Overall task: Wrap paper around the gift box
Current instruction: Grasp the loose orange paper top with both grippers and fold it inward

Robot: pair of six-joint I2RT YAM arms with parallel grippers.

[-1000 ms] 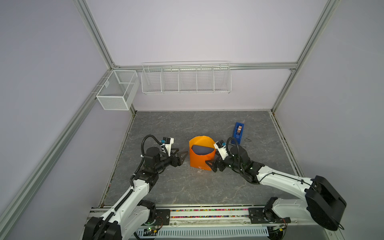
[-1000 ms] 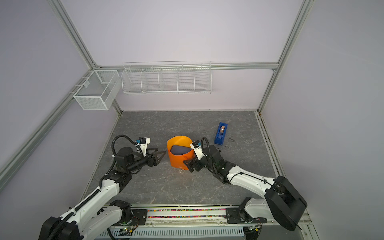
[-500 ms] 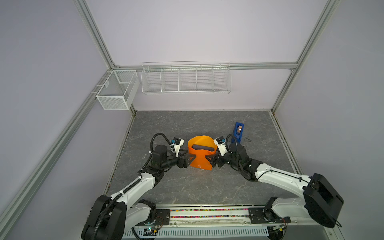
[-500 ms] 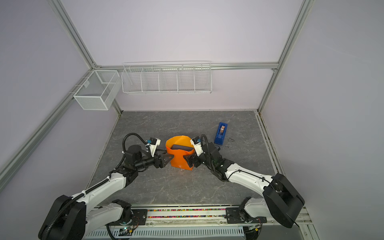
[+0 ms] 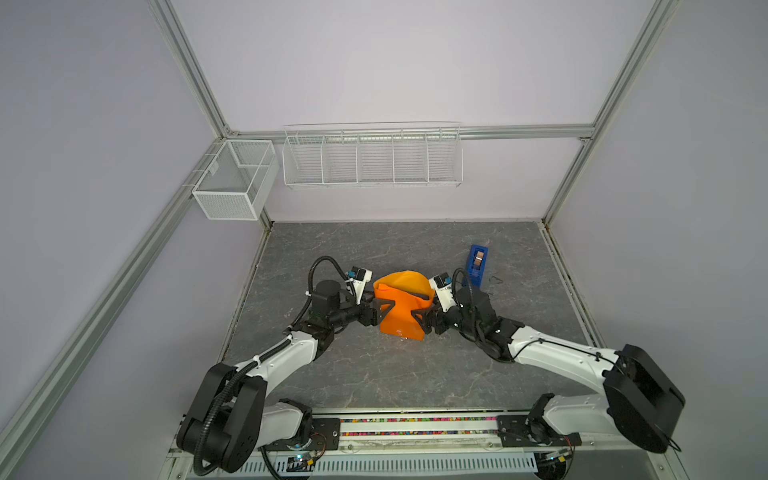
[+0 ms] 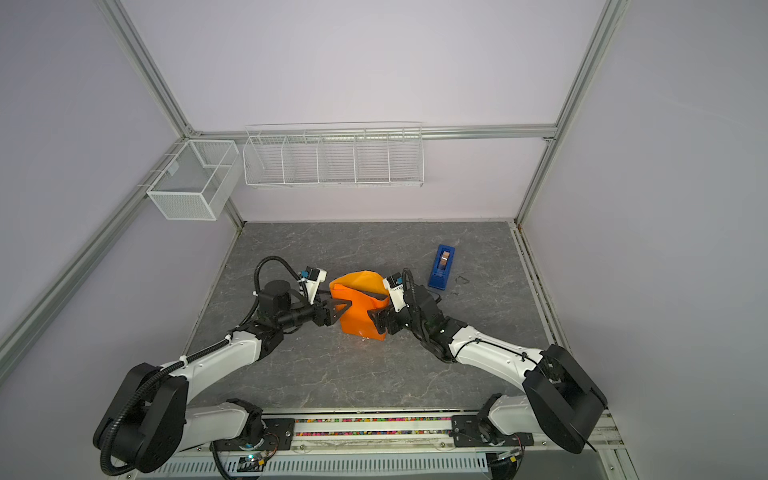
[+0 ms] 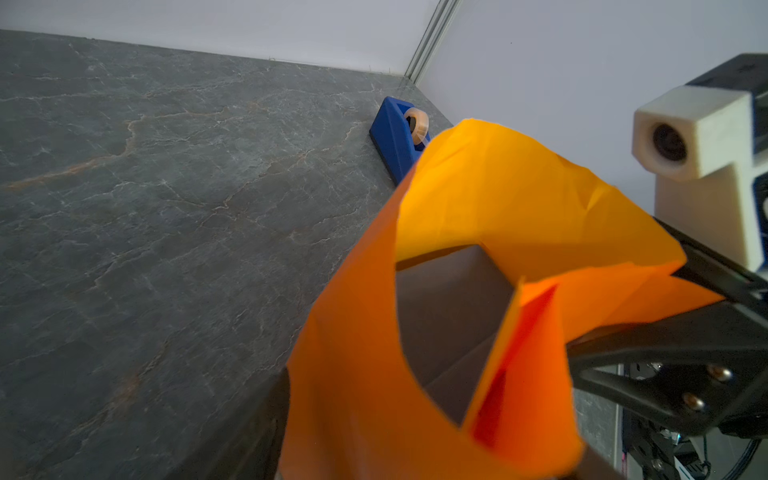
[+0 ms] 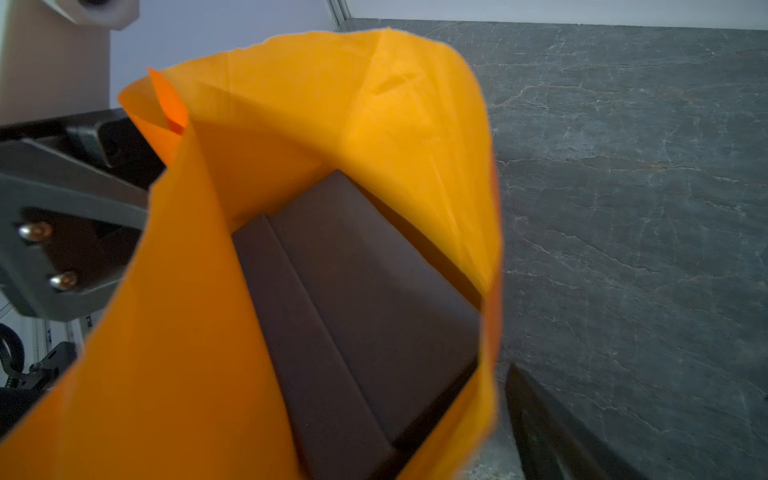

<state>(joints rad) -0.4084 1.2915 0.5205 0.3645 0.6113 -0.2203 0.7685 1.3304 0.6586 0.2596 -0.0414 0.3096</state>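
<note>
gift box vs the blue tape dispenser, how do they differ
The gift box is dark and matte; the tape dispenser is bright blue. The gift box is broad and flat-topped; the tape dispenser is narrow and long. The gift box is ringed by upturned orange paper; the tape dispenser stands uncovered, apart. Both are boxy.

Robot lab cell, aluminium frame (image 5: 519,132), wire baskets (image 5: 372,162)

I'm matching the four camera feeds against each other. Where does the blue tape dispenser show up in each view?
Top view: tape dispenser right of the paper, slightly further back.
Top view: tape dispenser right of the paper.
Left wrist: tape dispenser just beyond the paper's far edge.
Right wrist: not in it.
Shared landmark: the orange paper, in all four views.
</note>
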